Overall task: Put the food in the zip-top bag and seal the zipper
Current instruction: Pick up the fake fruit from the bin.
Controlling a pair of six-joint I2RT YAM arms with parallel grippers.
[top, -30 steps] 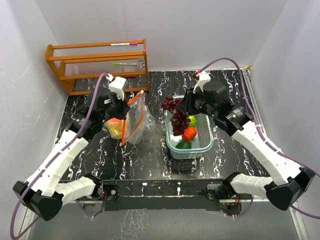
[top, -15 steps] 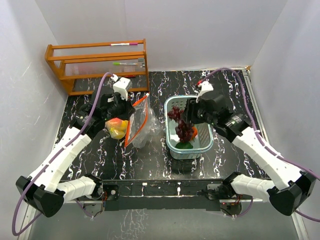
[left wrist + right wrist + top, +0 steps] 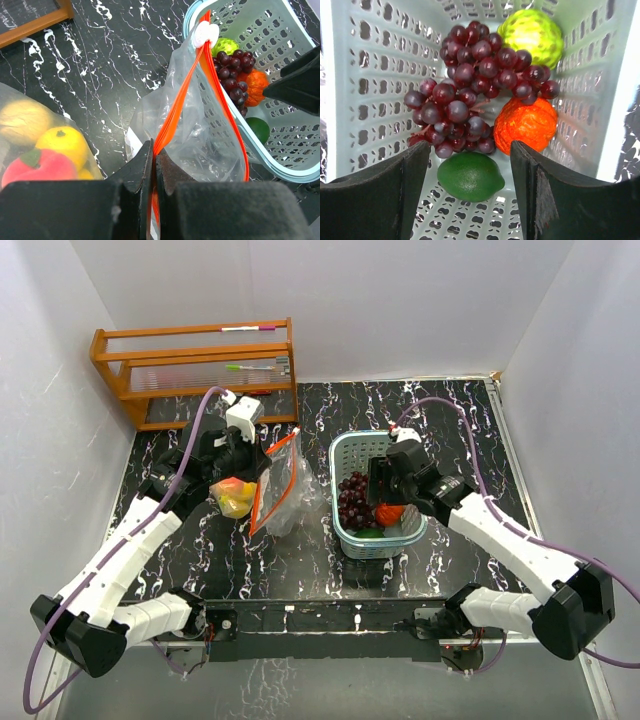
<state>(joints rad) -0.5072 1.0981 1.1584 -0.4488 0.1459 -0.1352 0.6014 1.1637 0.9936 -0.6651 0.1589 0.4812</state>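
The right end effector (image 3: 470, 146) hangs spread wide over the teal basket (image 3: 365, 75). The grape bunch (image 3: 470, 95) lies at its 9 o'clock, long axis roughly 1-to-7. At the basket's 9 o'clock, the left end effector (image 3: 154, 150) pinches the orange zipper edge (image 3: 172, 112) of the zip-top bag (image 3: 200, 140).

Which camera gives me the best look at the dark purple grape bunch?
Right wrist: the dark purple grape bunch fills the frame, unobstructed. Top external shows it small; left wrist shows it partly behind the clear zip-top bag.
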